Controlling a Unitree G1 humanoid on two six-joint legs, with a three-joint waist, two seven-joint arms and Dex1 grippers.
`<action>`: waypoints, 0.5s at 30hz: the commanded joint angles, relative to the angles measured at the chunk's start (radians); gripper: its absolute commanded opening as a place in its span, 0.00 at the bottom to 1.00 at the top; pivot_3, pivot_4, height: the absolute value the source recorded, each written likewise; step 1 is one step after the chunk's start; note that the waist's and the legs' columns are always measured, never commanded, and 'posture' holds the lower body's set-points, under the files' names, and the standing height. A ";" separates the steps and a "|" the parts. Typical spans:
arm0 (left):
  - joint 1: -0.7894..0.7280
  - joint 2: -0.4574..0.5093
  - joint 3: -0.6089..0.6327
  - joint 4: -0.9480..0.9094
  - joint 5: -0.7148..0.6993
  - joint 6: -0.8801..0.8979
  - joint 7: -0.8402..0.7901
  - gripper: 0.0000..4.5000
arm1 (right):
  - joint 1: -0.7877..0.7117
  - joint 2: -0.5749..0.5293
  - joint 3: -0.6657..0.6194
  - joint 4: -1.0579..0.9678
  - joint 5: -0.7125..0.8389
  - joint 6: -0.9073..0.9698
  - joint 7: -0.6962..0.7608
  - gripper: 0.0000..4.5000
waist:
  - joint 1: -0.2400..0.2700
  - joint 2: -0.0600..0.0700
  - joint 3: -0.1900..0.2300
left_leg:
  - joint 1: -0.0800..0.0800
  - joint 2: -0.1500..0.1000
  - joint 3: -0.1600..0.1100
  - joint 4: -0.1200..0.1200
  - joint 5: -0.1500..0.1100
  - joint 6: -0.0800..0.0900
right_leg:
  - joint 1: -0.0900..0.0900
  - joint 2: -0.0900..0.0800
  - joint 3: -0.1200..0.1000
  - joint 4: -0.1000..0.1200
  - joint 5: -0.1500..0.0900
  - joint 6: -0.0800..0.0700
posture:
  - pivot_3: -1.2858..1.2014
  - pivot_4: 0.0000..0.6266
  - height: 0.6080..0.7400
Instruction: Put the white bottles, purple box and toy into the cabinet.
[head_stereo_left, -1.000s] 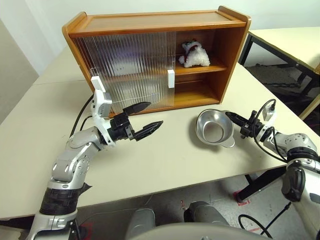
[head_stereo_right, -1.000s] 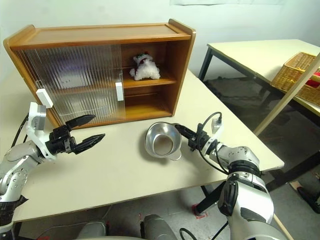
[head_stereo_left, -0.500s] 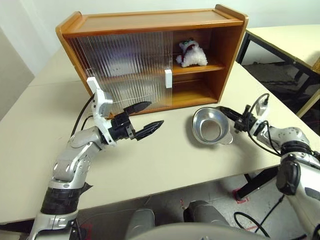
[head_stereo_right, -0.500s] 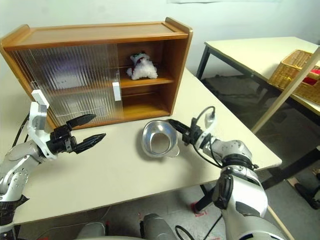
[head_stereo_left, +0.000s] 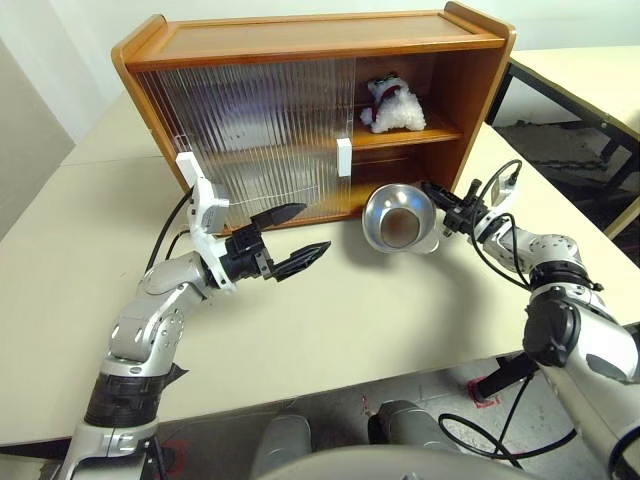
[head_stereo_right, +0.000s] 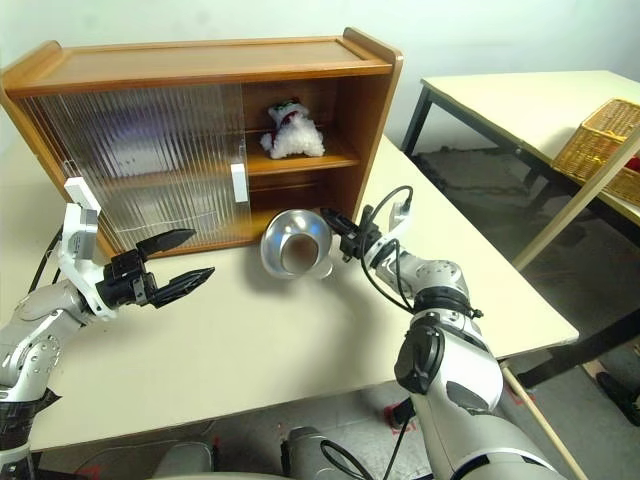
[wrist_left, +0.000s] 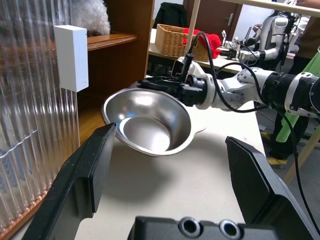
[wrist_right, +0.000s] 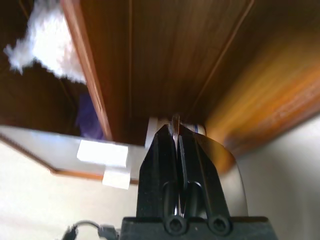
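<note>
The right gripper (head_stereo_right: 335, 222) of two black fingers is seen closed tight on the rim of a round polished steel bowl (head_stereo_right: 293, 244), which is lifted off the pale beige table (head_stereo_left: 330, 330) and tipped on its side, its hollow facing the camera and its far edge close to the open bottom shelf. Straight ahead of this claw stands the wide orange-brown wooden cabinet (head_stereo_left: 300, 45), whose ribbed translucent sliding doors (head_stereo_left: 250, 130) with white rectangular handles (head_stereo_left: 343, 157) are pushed to the robot's left, leaving the right-hand bay uncovered. Above and beyond the claw, on the upper shelf of that open bay, the small white plush toy (head_stereo_left: 393, 107) with a red-and-green hat is seen lying. Past the fingers, in the right wrist view, something purple (wrist_right: 90, 117) is glimpsed deep in the cabinet, but what it is cannot be told; the white bottles cannot be made out behind the ribbed doors. The left gripper (head_stereo_left: 296, 240) is held level above the table in front of the closed doors, well apart from the bowl, its black fingers (wrist_left: 80, 180) spread wide and nothing gripped between them.
</note>
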 joint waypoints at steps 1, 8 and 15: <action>-0.001 0.001 -0.010 0.001 0.010 -0.007 -0.005 1.00 | -0.034 0.033 -0.058 0.023 0.034 -0.100 -0.079 0.00 | 0.001 0.000 0.000 | 0.000 0.000 0.000 0.000 0.000 0.000 | 0.000 0.000 0.000 0.000 0.000 0.000 | 0.50 0.00 1.00; -0.003 0.005 -0.009 0.000 0.010 -0.003 -0.006 1.00 | -0.071 0.104 -0.114 0.038 0.065 -0.254 -0.171 0.00 | 0.000 0.000 0.000 | 0.001 0.000 -0.001 0.000 -0.001 0.001 | 0.000 0.000 0.000 0.001 -0.001 0.001 | 0.50 0.00 1.00; 0.001 0.012 -0.001 -0.007 0.006 0.001 -0.004 1.00 | -0.100 0.188 -0.161 0.049 0.086 -0.464 -0.277 0.00 | 0.000 0.000 0.000 | 0.001 0.001 -0.002 0.000 -0.001 0.001 | -0.001 0.000 0.000 0.002 0.000 0.001 | 0.50 0.00 1.00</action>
